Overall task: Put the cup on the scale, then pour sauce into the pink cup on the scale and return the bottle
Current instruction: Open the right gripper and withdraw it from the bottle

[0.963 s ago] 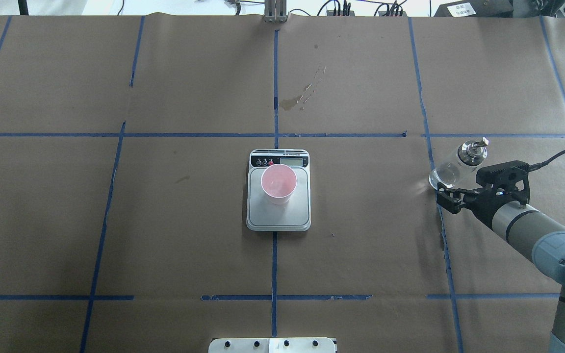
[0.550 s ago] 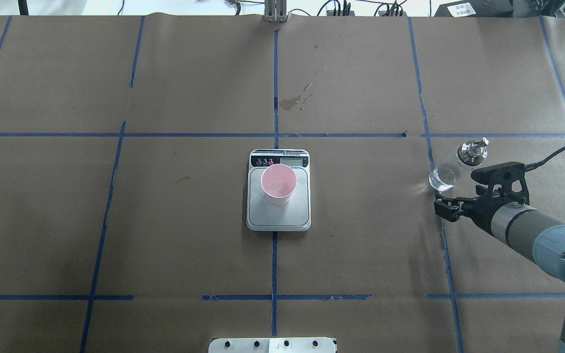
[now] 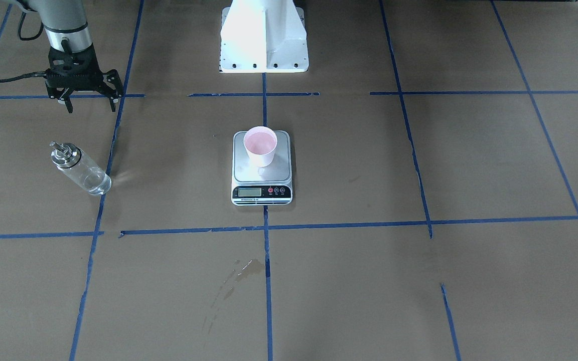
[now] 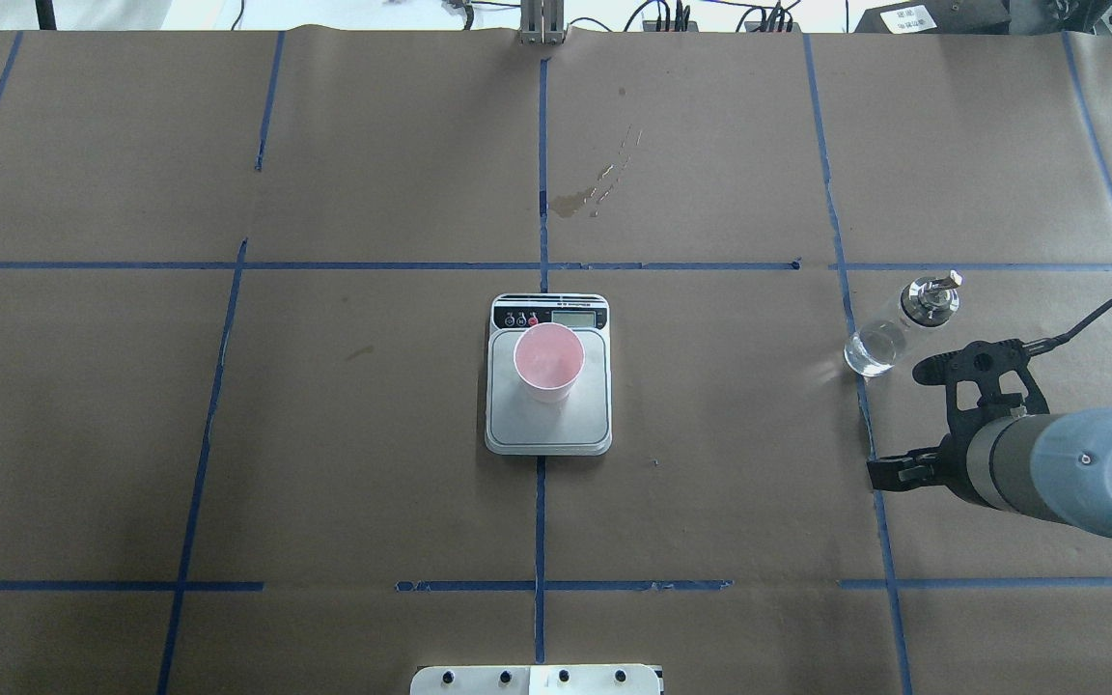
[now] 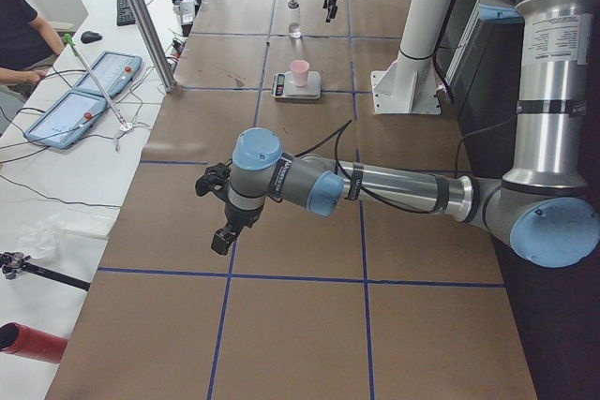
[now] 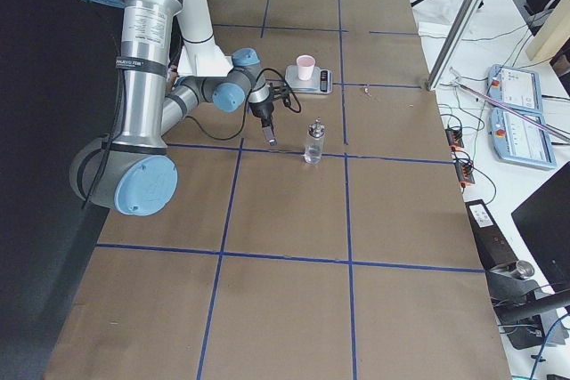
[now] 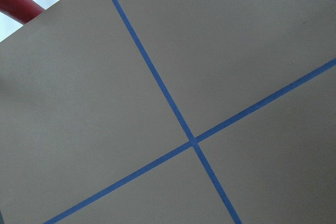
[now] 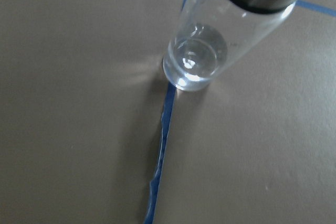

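The pink cup stands upright on the scale at the table's middle; both also show in the front view, cup on scale. The clear bottle stands upright and free on a blue tape line at the right, also seen in the front view and close up in the right wrist view. My right gripper is open and empty, drawn back from the bottle on the robot's side. My left gripper shows only in the left side view, over bare table; it is empty, but I cannot tell whether it is open or closed.
A brown stain marks the paper beyond the scale. The white robot base sits at the table's near edge. Blue tape lines grid the brown paper. Tablets and cables lie on the operators' side table.
My right gripper has pulled back from the bottle toward the robot and turned, staying open. The bottle, cup and scale have not moved.
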Tool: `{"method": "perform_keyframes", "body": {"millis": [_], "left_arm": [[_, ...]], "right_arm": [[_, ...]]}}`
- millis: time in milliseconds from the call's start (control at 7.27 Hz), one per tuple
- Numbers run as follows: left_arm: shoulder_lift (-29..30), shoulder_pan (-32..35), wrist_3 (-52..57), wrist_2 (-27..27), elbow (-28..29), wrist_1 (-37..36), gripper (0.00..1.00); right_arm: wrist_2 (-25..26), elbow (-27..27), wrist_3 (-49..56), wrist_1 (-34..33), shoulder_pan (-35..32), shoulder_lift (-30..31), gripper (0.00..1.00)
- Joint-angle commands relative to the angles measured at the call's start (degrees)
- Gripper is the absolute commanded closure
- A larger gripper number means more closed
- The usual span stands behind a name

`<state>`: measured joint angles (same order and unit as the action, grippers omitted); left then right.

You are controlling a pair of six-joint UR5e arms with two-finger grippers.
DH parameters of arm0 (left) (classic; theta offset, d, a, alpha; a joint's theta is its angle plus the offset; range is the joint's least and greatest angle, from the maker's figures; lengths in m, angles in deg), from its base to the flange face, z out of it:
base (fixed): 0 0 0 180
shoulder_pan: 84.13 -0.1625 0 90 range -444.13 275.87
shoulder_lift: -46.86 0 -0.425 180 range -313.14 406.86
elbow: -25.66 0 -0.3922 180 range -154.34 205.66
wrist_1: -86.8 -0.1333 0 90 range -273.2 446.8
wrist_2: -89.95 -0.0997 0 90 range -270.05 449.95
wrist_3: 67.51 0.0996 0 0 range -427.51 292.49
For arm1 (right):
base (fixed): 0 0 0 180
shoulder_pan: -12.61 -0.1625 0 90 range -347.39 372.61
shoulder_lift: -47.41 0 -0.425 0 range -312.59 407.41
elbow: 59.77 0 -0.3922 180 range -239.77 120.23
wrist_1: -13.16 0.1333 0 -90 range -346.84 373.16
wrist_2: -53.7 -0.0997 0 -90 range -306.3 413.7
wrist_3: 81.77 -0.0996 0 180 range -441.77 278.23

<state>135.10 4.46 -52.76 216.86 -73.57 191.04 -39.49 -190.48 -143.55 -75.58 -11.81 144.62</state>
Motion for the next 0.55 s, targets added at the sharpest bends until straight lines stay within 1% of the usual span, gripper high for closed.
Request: {"method": "perform_keyframes", "body": {"millis": [0,138,275,412], "left_arm": [[0.0,0.09,0.02,0.0,0.0,0.0,0.0],[0.0,0.18,0.02,0.0,0.0,0.0,0.0],[0.09,0.09,0.02,0.0,0.09,0.0,0.0],[0.09,0.18,0.02,0.0,0.09,0.0,0.0]], "right_arm": [[-7.17,-5.76,-0.01,-20.87,-2.64,-9.8,0.0],[-10.84,-6.4,0.08,-24.51,-8.83,-14.37,0.0],[-18.01,-6.32,1.39,-26.2,-16.46,-16.76,0.0],[-24.35,-6.14,4.53,-26.13,-23.06,-18.62,0.0]]}}
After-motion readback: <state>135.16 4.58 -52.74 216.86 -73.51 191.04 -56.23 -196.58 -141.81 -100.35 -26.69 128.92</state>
